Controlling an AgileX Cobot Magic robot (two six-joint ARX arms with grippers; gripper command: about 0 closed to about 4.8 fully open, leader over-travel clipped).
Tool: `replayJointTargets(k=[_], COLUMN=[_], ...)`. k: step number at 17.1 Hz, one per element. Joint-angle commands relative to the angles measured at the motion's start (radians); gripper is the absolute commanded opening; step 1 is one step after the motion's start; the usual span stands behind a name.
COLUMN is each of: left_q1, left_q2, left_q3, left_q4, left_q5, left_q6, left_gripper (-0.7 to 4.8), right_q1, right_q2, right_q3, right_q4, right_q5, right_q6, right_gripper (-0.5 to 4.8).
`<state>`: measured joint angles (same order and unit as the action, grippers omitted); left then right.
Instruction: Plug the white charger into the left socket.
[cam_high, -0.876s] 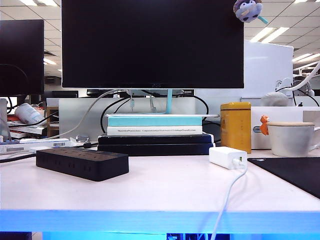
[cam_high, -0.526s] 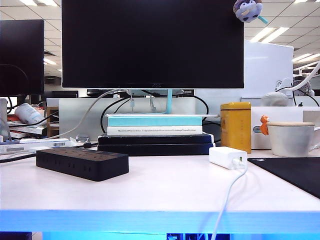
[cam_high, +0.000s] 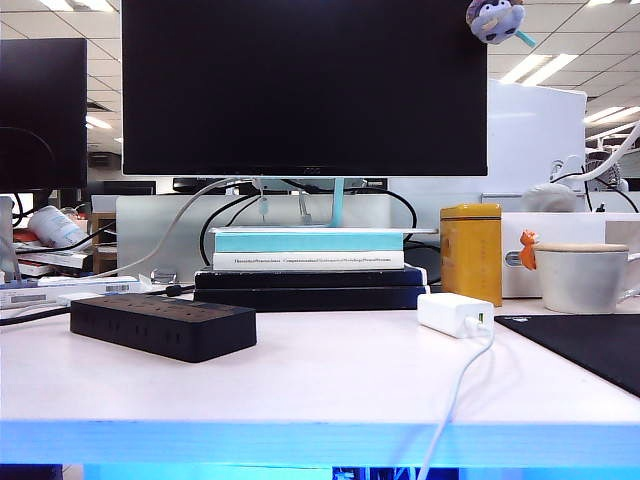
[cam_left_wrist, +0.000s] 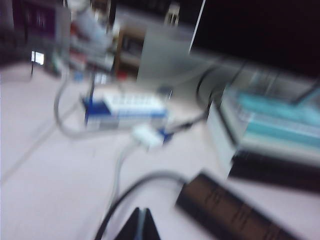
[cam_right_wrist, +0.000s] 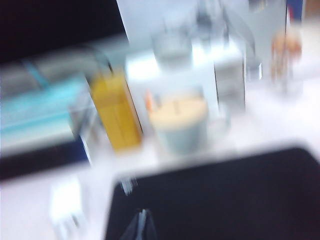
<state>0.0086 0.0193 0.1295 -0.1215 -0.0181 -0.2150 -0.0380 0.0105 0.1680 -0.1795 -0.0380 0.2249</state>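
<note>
The small white rectangular block charger (cam_high: 455, 313) lies flat on the pale table (cam_high: 330, 385), at about 3 o'clock from the long matte-black power strip (cam_high: 163, 326) and well apart from it. Its long axis runs roughly 10-to-4 o'clock in the exterior view; the thin white cable (cam_high: 455, 395) leaves the near end toward 6 o'clock. The prongs are not visible.

The left socket (cam_high: 108, 325) is empty. No grasp has begun; the step in hand is the approach. The next move likely requires spreading one gripper over the charger.

The left gripper (cam_left_wrist: 141, 225) and right gripper (cam_right_wrist: 142, 225) are pressed together, empty, above the table.
</note>
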Motion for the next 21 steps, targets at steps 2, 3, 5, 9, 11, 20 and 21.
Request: replayJointTargets(k=[2,3,5,9,11,20,21], left_q1=[0.002,0.002,0.002,0.002,0.002,-0.006,-0.006], left_q2=[0.139,0.218,0.373,0.715,0.845,0.924,0.924], left_q3=[0.135,0.188,0.301,0.603,0.727,0.801,0.801], left_q4=[0.077,0.098,0.134,0.103,0.06,0.094,0.094], left_q5=[-0.003,0.0,0.028,0.24,0.322,0.371,0.371], left_q6=[0.006,0.025,0.069,0.234,0.234,0.234,0.234], left_gripper=[-0.04,-0.04,-0.04,-0.04,-0.04,-0.04,-0.04], right_q1=[0.0,0.0,0.0,0.0,0.004,0.302,0.319], right_q2=[0.101,0.156,0.282,0.624,0.826,1.419,1.456], right_q3=[0.159,0.223,0.356,0.669,0.84,1.011,1.011], right_q4=[-0.003,-0.005,-0.023,-0.074,-0.2,-0.26,-0.259], right_q5=[-0.006,-0.006,-0.01,-0.19,-0.255,-0.222,-0.219], right_q6=[0.006,0.007,0.007,-0.05,-0.076,-0.173,-0.181], right_gripper=[-0.02,-0.02,-0.02,-0.02,-0.02,-0.01,0.01])
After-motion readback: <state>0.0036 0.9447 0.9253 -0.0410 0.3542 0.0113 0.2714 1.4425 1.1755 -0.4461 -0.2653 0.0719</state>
